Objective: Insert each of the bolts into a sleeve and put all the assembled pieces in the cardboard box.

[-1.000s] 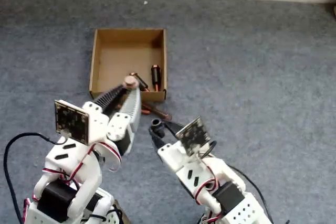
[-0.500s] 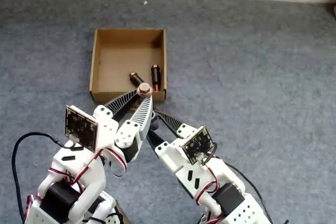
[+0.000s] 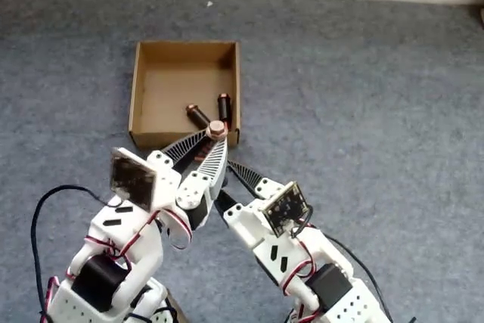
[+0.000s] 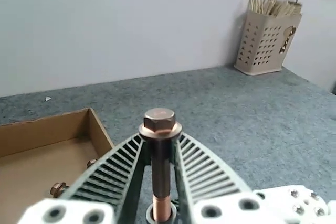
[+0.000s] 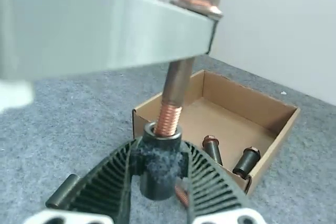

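My left gripper (image 4: 160, 148) is shut on a copper bolt (image 4: 160, 166) held upright, head up. The bolt's threaded tip (image 5: 169, 118) sits in the mouth of a black sleeve (image 5: 157, 169), on which my right gripper (image 5: 157, 156) is shut. In the high view the left gripper (image 3: 215, 134) and bolt head (image 3: 217, 127) hang just in front of the cardboard box (image 3: 144, 88), above the right gripper (image 3: 227, 181). Two assembled pieces (image 3: 198, 116) (image 3: 224, 104) lie in the box's near right corner.
A loose black sleeve (image 5: 63, 192) and another bolt (image 5: 181, 196) lie on the grey carpet beside the right gripper. A beige holder full of sticks (image 4: 268, 35) stands far off by the wall. Open carpet stretches to the right of the box.
The left gripper has carried the bolt rightward, over the right gripper. The right gripper stayed nearly in place under it with the sleeve, and the bolt tip now meets the sleeve.
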Tool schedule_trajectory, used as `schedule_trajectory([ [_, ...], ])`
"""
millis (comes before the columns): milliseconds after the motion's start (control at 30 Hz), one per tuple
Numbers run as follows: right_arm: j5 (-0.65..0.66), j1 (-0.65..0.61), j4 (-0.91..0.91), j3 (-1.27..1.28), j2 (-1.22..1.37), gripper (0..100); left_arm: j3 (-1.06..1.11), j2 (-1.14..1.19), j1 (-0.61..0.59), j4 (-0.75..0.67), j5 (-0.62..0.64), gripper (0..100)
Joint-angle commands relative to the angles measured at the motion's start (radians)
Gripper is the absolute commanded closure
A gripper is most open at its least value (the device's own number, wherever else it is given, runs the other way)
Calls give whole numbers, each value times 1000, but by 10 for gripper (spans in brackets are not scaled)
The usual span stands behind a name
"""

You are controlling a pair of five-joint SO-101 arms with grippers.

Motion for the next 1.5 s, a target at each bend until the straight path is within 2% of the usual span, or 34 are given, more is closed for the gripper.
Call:
schedule_trajectory([
  [0, 9, -13, -39, 56, -28, 995, 5, 2, 15, -34, 3, 995],
  [133, 9, -4, -39, 56, -28, 995, 7, 2, 15, -32, 5, 995],
  [267, 8, 67, -39, 56, -28, 995, 10, 2, 7, -25, 5, 995],
  [367, 6, 130, -39, 54, -28, 995, 10, 2, 10, 34, 3, 994],
  [433, -40, 163, -39, 54, -28, 995, 10, 2, 15, 75, 0, 992],
  [567, -141, 206, -39, 54, -28, 995, 10, 2, 5, 138, -141, 904],
  [667, -141, 211, -39, 59, -28, 995, 8, 2, 5, 184, -150, 835],
  [900, -141, 211, -39, 64, -28, 995, -27, 2, 4, 235, -163, 827],
  [1100, -141, 213, -39, 65, -28, 995, -147, 2, -8, 370, -336, 832],
  [1233, -141, 213, -22, 82, -28, 995, -154, 2, -159, 400, -382, 832],
  [1467, -140, 213, -4, 85, -28, 995, -114, 2, -642, 402, -387, 832],
])
